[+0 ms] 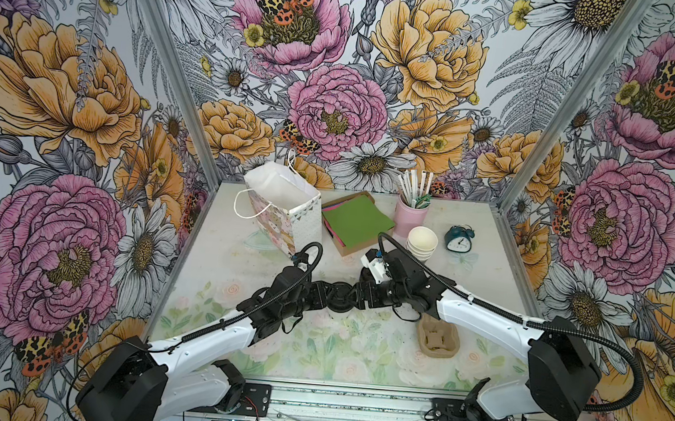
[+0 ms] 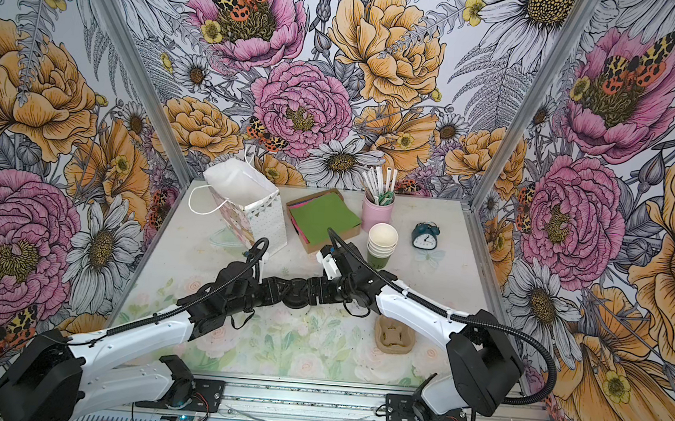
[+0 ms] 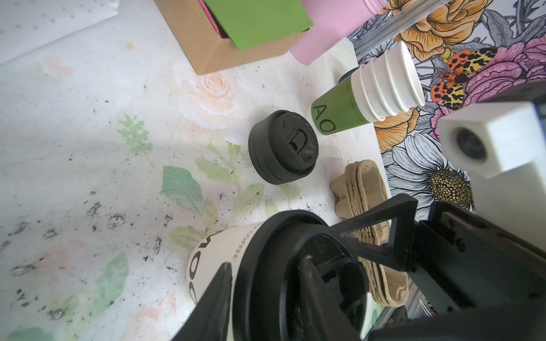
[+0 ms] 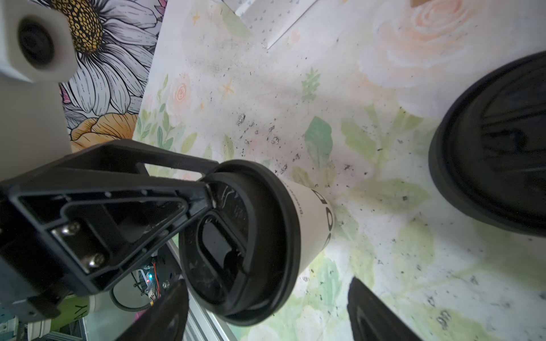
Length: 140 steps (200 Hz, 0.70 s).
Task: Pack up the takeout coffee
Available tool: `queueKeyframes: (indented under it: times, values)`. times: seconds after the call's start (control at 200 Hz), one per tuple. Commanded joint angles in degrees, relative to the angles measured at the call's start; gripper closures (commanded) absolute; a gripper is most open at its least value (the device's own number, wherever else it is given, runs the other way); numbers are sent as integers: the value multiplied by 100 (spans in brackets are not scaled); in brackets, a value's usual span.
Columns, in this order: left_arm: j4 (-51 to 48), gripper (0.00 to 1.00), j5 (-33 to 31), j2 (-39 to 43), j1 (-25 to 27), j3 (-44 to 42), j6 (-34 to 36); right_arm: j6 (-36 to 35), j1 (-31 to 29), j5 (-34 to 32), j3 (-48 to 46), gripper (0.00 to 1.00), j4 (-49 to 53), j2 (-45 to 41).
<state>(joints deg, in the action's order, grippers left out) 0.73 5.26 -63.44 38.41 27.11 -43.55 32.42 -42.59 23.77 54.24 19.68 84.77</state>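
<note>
Handover looks to be the step in hand. Left of centre in a top view, the open paper bag (image 1: 303,223) stands upright at the back of the table (image 1: 239,265). I take it as the place the cup is meant to go.

At the centre of both top views the two arms meet over the takeout coffee (image 1: 338,301), which stands upright on the table with its black lid on. The left gripper (image 3: 264,265) is clamped on it at lid height, with one finger against the pale wall and the other across the lid's edge. The right gripper (image 4: 267,283) has its fingers spread wide on either side of the lid, touching nothing that I can see.

To do this well, the right arm should draw back level and clear the rim before the left arm lifts. The grip sits high, so a jerk could pop the lid. The lift should be straight and upright, and the cup should enter the bag's mouth clear of the cord handles.

In the left wrist view the cup wall reads "COFFEE." in small black capitals, beside large rounded letters that are cut off. To the right, the squat pile of spare lids (image 3: 283,147) shows no legible writing. Further right is the stack of lidless cups (image 3: 384,85). Its lowest cup is green and carries a large "AO" and a thin line beginning "Coffee to"; the rest is too small to read.
</note>
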Motion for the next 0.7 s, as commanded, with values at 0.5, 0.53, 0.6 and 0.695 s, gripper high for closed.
queueKeyframes:
  times: [0.5, 0.53, 0.6, 0.695]
  values:
    - [-1383, 61, -247, -312, 60, -250, 145, -324, -48, -633, -241, 21, 352, 475]
    - [-1383, 61, -244, -318, 53, -244, 147, -325, -48, -661, -258, 22, 352, 485]
    - [-1383, 61, -240, -323, 59, -249, 152, -341, -57, -680, -294, 25, 347, 490]
    - [-1383, 61, -253, -334, 50, -250, 145, -351, -47, -772, -348, 25, 350, 501]
